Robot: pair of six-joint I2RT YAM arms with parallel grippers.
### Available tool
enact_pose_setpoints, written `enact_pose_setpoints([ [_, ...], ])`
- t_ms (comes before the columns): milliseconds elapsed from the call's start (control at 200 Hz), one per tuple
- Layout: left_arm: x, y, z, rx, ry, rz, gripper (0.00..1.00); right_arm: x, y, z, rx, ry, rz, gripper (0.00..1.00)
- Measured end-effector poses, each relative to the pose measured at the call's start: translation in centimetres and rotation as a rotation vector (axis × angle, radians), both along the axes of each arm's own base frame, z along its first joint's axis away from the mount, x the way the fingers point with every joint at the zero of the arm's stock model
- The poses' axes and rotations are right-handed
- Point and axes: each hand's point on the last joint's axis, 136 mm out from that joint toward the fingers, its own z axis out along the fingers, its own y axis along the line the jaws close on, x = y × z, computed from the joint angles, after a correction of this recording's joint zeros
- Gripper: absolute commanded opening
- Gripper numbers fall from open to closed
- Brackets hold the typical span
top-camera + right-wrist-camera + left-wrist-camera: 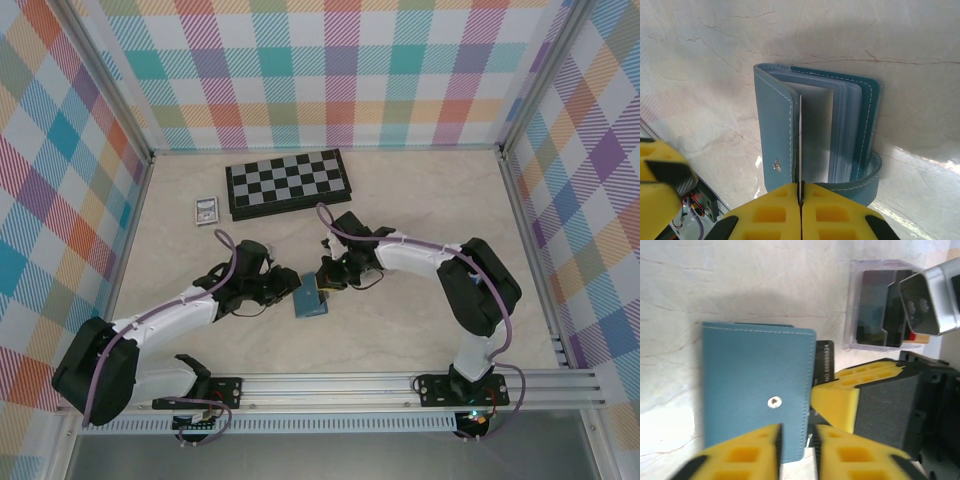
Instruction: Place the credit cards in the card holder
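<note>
The card holder lies partly open on the surface. The right end effector pinches a dark credit card at its pockets. The left end effector stands slightly spread at its cover.

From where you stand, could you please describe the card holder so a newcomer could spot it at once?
Find the black-and-white chessboard at the far side of the table, then come straight toward the near edge. The card holder lies there on the pale surface. It is small, teal-blue and stitched like a wallet, unlike the silver-grey framed rectangle left of the board.
</note>
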Motion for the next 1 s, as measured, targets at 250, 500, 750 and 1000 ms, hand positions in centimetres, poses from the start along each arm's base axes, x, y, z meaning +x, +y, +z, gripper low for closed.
enact_pose_setpoints([
  [250, -0.6, 0.8, -1.6, 0.06, 0.052, 0.009, 0.78, -0.2, 0.6, 2.2, 0.075, -0.02, -0.006, 0.05],
  [500, -0.1, 0.3, -2.4, 0.048, 0.067, 0.012, 0.86, -0.5, 1.5, 3.7, 0.172, -0.012, -0.009, 0.05],
  [750, 0.1, 0.2, -2.4, 0.034, 0.066, 0.025, 0.79, -0.4, 1.7, 3.5, 0.254, 0.036, -0.056, 0.05],
  [1000, 0.7, -0.2, -1.9, 0.002, 0.037, 0.032, 0.42, -0.1, 1.6, 3.7, 0.328, 0.082, -0.084, 0.05],
])
